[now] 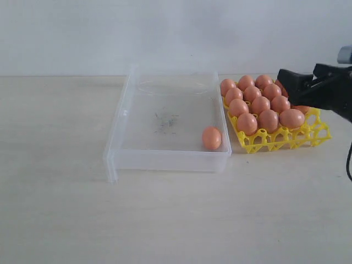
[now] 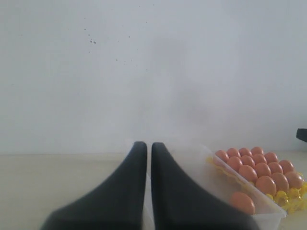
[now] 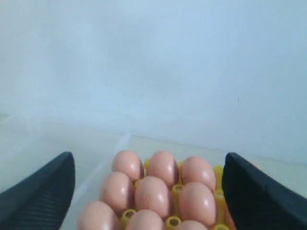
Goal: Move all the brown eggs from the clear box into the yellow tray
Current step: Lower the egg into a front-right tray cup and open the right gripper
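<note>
One brown egg lay in the clear box beside the yellow tray — the rest sat in cups. My right gripper hung wide open over the tray, empty; the left gripper was closed. Next, I judged: reach for an egg in the tray.

Lab-like: pale table, plain white wall

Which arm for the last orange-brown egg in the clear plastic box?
Probably right. The right gripper is open over the yellow plastic tray, beside the box corner holding the egg; the left gripper is shut.
</note>
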Robot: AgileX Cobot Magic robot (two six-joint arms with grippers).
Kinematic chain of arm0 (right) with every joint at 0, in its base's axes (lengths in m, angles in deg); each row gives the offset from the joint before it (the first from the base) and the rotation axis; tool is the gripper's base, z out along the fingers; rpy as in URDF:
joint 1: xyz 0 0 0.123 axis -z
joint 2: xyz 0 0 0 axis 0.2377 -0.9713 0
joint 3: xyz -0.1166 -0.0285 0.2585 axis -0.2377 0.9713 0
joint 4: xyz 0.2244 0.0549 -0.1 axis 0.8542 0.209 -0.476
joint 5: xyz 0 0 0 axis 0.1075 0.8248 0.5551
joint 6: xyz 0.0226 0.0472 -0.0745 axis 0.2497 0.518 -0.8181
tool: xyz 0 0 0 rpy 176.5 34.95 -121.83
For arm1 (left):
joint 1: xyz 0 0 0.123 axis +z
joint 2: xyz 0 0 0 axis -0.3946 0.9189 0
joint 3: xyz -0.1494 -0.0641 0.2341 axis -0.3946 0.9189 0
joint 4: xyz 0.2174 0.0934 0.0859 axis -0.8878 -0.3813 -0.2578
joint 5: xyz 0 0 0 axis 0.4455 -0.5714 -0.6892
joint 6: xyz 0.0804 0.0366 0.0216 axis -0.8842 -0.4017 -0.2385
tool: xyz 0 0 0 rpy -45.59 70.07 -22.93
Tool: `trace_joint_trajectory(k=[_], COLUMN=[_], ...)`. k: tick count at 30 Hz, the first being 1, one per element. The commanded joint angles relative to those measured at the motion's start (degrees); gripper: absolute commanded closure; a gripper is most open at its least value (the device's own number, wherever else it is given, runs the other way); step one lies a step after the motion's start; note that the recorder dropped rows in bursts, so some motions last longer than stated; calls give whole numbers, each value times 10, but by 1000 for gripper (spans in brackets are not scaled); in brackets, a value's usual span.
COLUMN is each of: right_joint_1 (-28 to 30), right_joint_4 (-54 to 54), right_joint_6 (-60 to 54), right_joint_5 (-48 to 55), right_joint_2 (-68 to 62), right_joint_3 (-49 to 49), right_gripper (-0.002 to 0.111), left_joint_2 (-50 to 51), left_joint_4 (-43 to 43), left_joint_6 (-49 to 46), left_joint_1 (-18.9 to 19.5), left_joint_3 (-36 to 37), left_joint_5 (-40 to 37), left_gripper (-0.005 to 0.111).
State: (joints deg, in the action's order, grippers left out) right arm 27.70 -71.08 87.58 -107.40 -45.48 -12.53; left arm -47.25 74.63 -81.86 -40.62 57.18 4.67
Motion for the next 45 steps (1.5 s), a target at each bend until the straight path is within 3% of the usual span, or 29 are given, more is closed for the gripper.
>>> trace_joint_trajectory(k=[1,4,5,9,25,32,45], right_joint_1=[-6,-8,-8,-8,-13,-14,-15], right_joint_4=[-19,51,80,166,110,71,8], right_joint_6=[-67,-93,-94,-132,-95,-19,35], right_joint_5=[192,233,232,293,346,276,297], right_joint_2=[49,41,35,7,-87,-39,-96], right_joint_3=[10,9,8,-17,-71,-54,-84], right_gripper=[53,102,107,109,109,109,109], left_joint_2=[-2,-2,-2,-2,-2,-2,-2], left_joint_4=[2,2,2,2,2,2,2], left_joint_6=[-2,-2,-2,-2,-2,-2,-2], left_joint_1=[2,2,2,2,2,2,2], left_joint_3=[2,2,2,2,2,2,2], left_joint_5=[-5,-5,-5,-5,-5,-5,-5], left_gripper=[103,103,103,103,103,103,103])
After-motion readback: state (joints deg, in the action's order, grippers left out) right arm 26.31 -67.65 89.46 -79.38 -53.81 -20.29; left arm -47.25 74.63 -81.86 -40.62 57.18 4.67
